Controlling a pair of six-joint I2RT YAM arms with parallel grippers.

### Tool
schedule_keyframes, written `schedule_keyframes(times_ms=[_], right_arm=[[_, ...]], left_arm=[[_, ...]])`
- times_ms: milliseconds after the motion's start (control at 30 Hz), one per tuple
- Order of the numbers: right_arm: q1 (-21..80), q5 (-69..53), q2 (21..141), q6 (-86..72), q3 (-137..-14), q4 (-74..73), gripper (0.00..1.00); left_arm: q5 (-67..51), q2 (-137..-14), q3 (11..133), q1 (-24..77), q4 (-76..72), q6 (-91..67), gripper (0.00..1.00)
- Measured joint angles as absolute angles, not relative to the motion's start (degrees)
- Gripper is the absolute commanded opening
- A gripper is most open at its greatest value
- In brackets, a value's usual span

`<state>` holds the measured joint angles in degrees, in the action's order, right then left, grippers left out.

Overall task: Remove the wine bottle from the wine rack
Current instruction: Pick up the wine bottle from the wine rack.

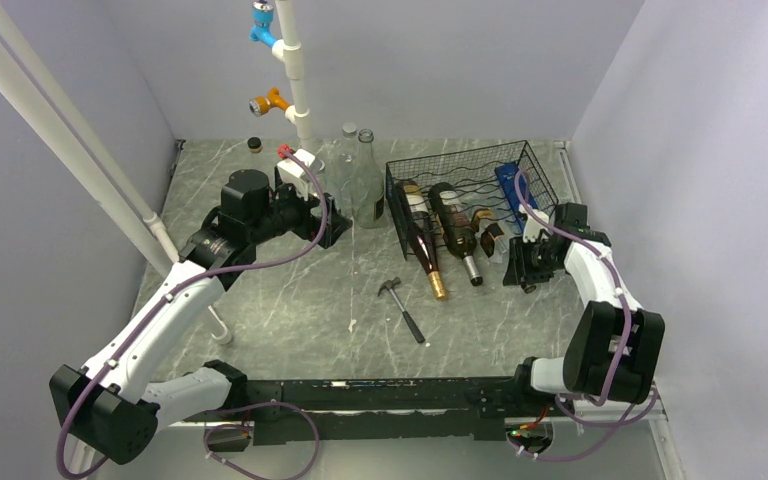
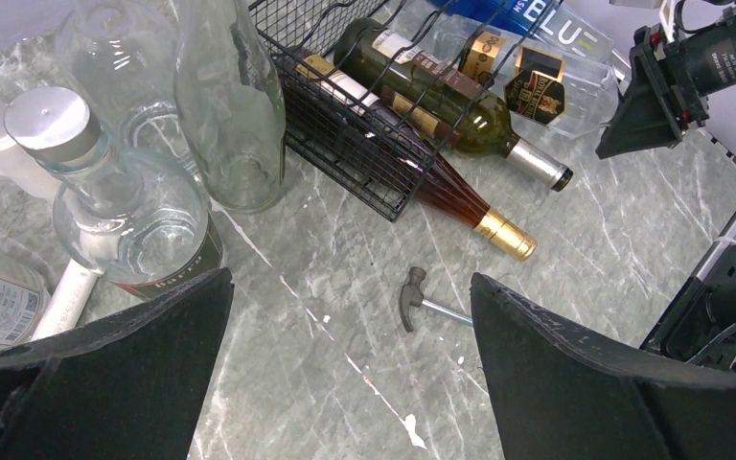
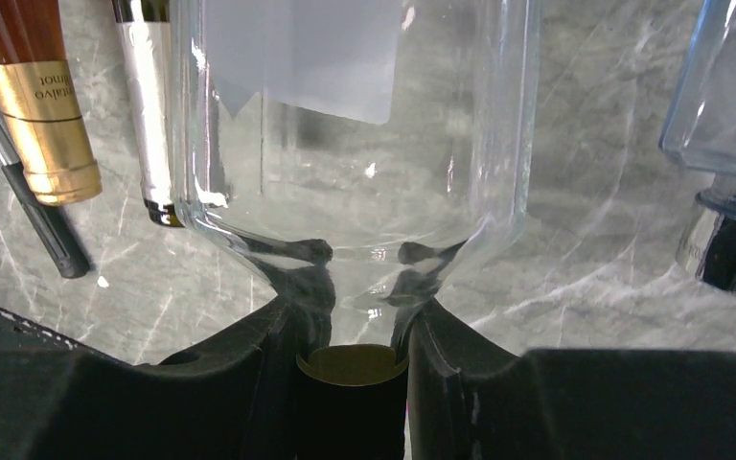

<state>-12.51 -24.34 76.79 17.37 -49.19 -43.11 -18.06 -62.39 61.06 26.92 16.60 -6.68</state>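
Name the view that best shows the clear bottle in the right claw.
Right wrist: the clear bottle fills the frame, neck pinched in the right claw. Top external shows it small; left wrist shows only its labelled body in the wine rack.

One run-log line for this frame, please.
phase: grasp | right gripper: shut on clear bottle neck | bottle: lying in wine rack | left gripper: open, empty | hammer: on table

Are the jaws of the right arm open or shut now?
Shut on the clear bottle. In the right wrist view the jaws of the right gripper press both sides of its neck, by the gold cap.
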Motion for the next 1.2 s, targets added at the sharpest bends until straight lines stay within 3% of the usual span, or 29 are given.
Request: schedule_keyframes(times_ms=[1200], right_arm=[[-19.2, -20.3, 69.8, 30.3, -53.5, -60.6, 0.0]], left_arm=[[-18.1, -62.4, 61.1, 26.9, 16.6, -6.7, 0.99]])
